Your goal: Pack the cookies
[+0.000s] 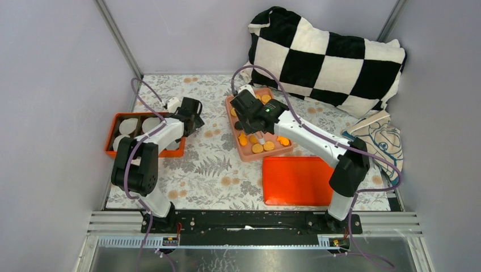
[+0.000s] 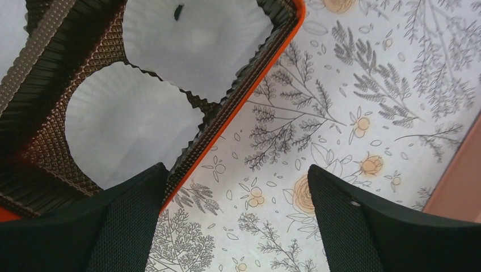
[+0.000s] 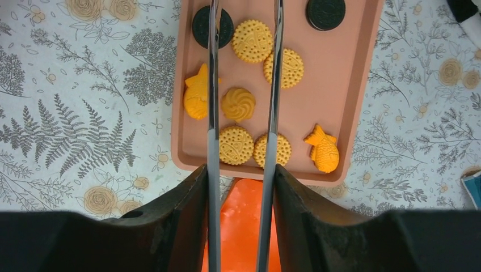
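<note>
Over pink tray, R gripper tongs apart above cookies; L gripper fingers apart beside orange box.

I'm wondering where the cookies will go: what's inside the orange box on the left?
The box holds white paper liners in dark compartments, bare but for a tiny dark speck on one. The left arm hides its right part in the top view.

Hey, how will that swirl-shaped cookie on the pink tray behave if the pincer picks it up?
The swirl cookie looks small and rigid, so probably light and stiff. Its ridged, domed top may slip between the thin metal blades of the right pincer. Lying flat on the tray, it seems unlikely to roll.
</note>
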Robot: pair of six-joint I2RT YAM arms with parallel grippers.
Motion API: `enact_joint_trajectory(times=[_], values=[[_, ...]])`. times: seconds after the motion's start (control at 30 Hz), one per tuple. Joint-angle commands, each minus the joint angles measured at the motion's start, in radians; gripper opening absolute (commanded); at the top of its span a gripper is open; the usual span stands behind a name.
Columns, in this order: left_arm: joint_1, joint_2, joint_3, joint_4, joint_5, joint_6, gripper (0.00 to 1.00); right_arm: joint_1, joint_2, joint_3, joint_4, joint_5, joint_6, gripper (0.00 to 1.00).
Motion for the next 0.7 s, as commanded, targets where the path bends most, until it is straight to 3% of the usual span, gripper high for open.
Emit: enact_joint_trajectory(times=[0.0,0.43,0.67], values=[[-0.041,0.028,-0.032,0.082,-0.031,0.002,0.97,-0.023,-0.085,-0.007,0.032,0.055,-0.008,0.48],[-0.291,0.053,0.008,0.103,0.126,-0.084,0.97,-0.144,-0.113,-0.115,0.038,0.085,-0.004,0.47],[-0.345,0.142,0.085,0.15,0.181,-0.092,0.97,-0.181,-0.157,-0.227,0.06,0.081,0.006,0.47]])
